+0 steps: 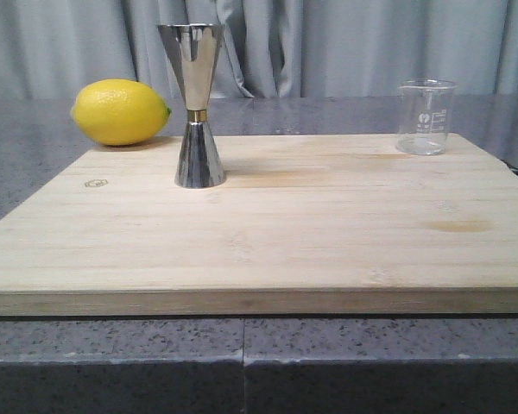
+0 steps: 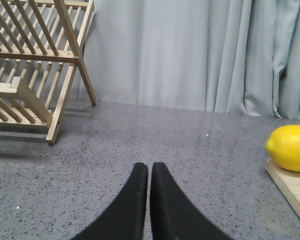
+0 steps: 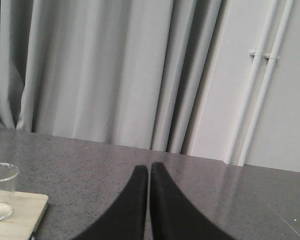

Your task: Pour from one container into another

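Your jigger (image 1: 192,103) stands upright on the board (image 1: 268,233), toward its far left part, wide cup up and the gold band at the waist. Just behind and to the left of it, the lemon (image 1: 119,111) lies at the board's far left corner; the left wrist view shows it (image 2: 291,148) resting on that corner, with part of it past the edge. Lemon and jigger do not touch.

Your beaker (image 1: 425,116) stands upright at the board's far right corner, well apart from the jigger. It looks clear; any liquid inside is too hard to make out. The right wrist view catches it (image 3: 1,198) close to the board's edge.

Neither arm shows in the front view. Your left gripper (image 2: 149,172) hangs over bare grey counter (image 2: 190,145), off the board's left side, its two black fingers (image 2: 130,205) pressed together with only a hairline between the tips, nothing in them. A wooden dish rack (image 2: 35,65) stands on the counter beyond it, in front of the grey curtain (image 2: 190,50).

Your right gripper (image 3: 149,172) sits off the board's right side, over the counter, fingers (image 3: 172,210) likewise pressed together and holding nothing. Beyond it you see the curtain and two white pipes (image 3: 262,75) on the wall.
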You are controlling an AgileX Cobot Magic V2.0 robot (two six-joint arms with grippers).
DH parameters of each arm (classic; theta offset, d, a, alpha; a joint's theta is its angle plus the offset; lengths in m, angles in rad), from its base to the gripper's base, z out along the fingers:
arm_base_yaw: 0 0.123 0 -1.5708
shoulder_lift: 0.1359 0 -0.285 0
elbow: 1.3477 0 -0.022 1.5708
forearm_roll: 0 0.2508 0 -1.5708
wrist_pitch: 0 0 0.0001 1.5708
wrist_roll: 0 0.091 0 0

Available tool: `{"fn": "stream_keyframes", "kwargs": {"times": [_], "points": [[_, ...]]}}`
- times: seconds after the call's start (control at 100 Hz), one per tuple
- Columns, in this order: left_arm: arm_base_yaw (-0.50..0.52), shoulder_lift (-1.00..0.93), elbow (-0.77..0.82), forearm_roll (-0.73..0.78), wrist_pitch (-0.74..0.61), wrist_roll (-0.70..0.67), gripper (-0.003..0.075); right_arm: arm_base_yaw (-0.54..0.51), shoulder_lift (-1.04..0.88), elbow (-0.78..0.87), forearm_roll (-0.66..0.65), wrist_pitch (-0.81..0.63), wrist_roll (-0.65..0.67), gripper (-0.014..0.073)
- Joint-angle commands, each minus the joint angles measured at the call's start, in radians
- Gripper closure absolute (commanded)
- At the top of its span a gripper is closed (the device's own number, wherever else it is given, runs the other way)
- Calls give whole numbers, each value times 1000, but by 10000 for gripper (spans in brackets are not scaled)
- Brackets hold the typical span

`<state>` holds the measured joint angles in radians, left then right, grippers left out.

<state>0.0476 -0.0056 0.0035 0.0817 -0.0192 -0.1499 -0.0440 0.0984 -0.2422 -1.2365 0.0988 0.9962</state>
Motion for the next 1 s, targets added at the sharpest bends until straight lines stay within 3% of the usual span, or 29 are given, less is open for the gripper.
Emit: {"fn": "stream_keyframes", "kwargs": {"times": [0.0, 0.57, 0.65, 0.74, 0.81, 0.99], "points": [[-10, -21, 29, -10, -73, 2, 739, -7, 11, -26, -21, -23, -2, 640], [-10, -21, 29, -10, -73, 2, 739, -7, 11, -12, -9, 4, -19, 640], [-10, -21, 29, -10, -73, 2, 739, -7, 11, -10, 164, 53, -152, 640], [-10, -21, 29, -10, -73, 2, 739, -7, 11, -6, 463, 62, -492, 640], [-10, -21, 29, -10, -73, 2, 739, -7, 7, -6, 633, 60, -666, 640], [-10, -21, 29, -10, -73, 2, 739, -7, -68, 34, 849, 24, -837, 640]]}}
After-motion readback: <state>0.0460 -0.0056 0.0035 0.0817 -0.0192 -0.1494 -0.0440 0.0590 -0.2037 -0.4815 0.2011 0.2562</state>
